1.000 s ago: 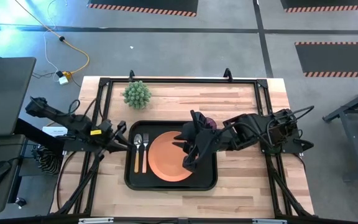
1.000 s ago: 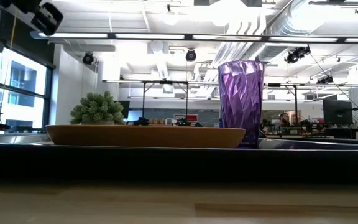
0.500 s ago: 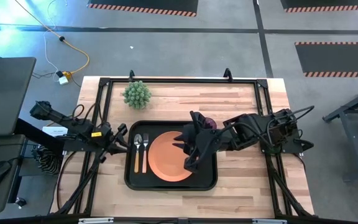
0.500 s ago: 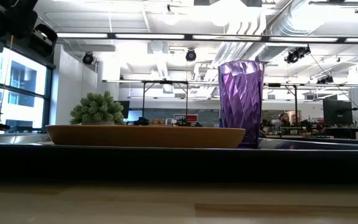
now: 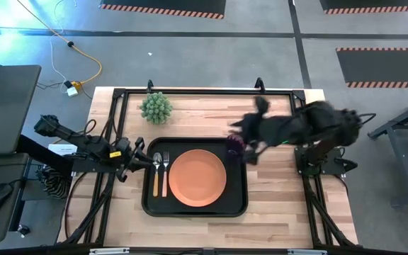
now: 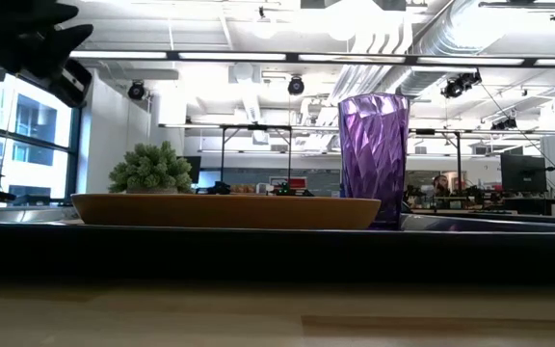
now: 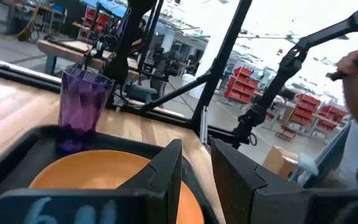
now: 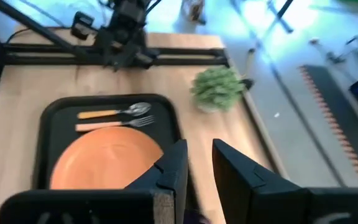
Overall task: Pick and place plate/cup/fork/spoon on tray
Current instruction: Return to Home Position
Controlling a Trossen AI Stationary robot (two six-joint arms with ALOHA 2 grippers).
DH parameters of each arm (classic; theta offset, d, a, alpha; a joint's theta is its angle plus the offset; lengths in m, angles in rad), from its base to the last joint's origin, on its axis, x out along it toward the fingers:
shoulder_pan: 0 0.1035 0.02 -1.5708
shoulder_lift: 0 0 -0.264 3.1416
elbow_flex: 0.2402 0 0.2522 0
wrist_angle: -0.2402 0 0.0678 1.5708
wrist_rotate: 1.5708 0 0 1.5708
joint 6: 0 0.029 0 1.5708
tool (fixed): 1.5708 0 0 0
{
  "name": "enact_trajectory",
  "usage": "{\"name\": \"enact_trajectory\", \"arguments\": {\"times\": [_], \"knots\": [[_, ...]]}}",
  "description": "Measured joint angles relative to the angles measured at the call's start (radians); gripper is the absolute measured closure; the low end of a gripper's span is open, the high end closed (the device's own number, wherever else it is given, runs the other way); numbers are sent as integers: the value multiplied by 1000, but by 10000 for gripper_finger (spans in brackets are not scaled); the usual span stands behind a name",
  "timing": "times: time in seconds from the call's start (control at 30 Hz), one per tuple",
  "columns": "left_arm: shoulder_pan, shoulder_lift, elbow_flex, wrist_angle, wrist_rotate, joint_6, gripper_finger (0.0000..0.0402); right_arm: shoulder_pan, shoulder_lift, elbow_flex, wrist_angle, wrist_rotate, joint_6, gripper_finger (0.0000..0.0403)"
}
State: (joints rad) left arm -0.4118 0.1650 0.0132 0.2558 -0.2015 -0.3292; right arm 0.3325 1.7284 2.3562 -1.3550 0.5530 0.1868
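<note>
No readable writing anywhere; a white label by the left arm seems blurred. Left hand and right hand: 2 narrow gaps, holding nothing.

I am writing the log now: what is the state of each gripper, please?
Left gripper: fingers slightly apart, holding nothing, beside the tray.
Right gripper: fingers slightly apart, holding nothing, above the table.

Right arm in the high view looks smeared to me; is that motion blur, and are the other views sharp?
High view: yes, the right arm is motion-blurred above the cup, while the tray and plate are crisp. Low view: cup and plate sharp against bright ceiling lights. Right wrist view: softly blurred throughout. Left wrist view: slightly soft.
</note>
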Motion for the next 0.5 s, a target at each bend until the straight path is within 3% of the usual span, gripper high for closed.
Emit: {"name": "enact_trajectory", "arguments": {"times": [0.1,0.2,0.33,0.5], "knots": [[0,0,0,-3,0,-44,326,2,-80,-24,-19,46,-41,336],[0,0,0,-23,0,-70,326,1,-187,-144,32,71,-72,336],[0,0,0,-78,-3,-103,326,-13,-383,-467,185,72,-87,336],[0,0,0,-137,-3,-97,326,-34,-653,-923,554,-15,-59,336]]}}
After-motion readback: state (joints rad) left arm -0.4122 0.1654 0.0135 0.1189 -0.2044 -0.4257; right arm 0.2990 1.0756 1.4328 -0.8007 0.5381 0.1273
